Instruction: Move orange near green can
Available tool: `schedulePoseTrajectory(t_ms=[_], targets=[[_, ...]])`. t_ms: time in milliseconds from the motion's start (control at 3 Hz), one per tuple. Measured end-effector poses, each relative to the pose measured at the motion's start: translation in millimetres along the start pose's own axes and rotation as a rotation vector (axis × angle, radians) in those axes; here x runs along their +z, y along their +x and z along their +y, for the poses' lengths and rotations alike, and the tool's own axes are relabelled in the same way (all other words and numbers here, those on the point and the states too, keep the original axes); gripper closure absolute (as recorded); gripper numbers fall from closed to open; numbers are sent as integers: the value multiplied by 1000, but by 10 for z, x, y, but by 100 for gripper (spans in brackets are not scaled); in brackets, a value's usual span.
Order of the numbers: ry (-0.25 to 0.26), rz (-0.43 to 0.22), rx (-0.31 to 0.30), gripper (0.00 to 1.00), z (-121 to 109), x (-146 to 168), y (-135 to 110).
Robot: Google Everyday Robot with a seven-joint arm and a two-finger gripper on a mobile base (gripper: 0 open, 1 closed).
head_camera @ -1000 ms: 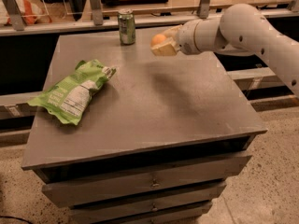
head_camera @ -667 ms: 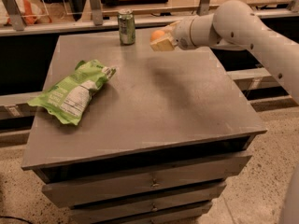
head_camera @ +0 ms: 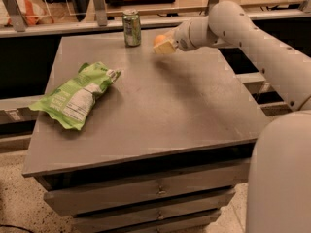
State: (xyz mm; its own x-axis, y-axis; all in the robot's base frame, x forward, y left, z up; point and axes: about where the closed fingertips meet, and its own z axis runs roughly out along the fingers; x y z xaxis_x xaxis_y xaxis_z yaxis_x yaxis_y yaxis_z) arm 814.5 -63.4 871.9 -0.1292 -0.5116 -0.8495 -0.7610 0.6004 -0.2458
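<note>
The green can (head_camera: 131,28) stands upright near the far edge of the grey table (head_camera: 160,106), left of centre. My gripper (head_camera: 163,42) is just right of the can, low over the far part of the table. It is shut on the orange (head_camera: 159,39), which shows between the pale fingers (head_camera: 166,47). A small gap separates the orange from the can.
A flat crinkled green chip bag (head_camera: 75,96) lies on the table's left side. My white arm (head_camera: 252,47) reaches in from the right. A railing with posts (head_camera: 99,4) runs behind the far edge. Drawers (head_camera: 155,191) sit under the tabletop.
My gripper has carried the orange left and toward the far edge, closer to the green can. The can and chip bag have not moved.
</note>
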Motion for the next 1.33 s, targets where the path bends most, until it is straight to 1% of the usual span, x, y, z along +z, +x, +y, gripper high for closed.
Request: schedulePoseTrajectory(t_ms=[333,1000,1333], targets=[[-19,3,23,100,-20,195,28],[-83,-38,42,100,49,621,-65],[-101,-20,52,82,64,745,-32]])
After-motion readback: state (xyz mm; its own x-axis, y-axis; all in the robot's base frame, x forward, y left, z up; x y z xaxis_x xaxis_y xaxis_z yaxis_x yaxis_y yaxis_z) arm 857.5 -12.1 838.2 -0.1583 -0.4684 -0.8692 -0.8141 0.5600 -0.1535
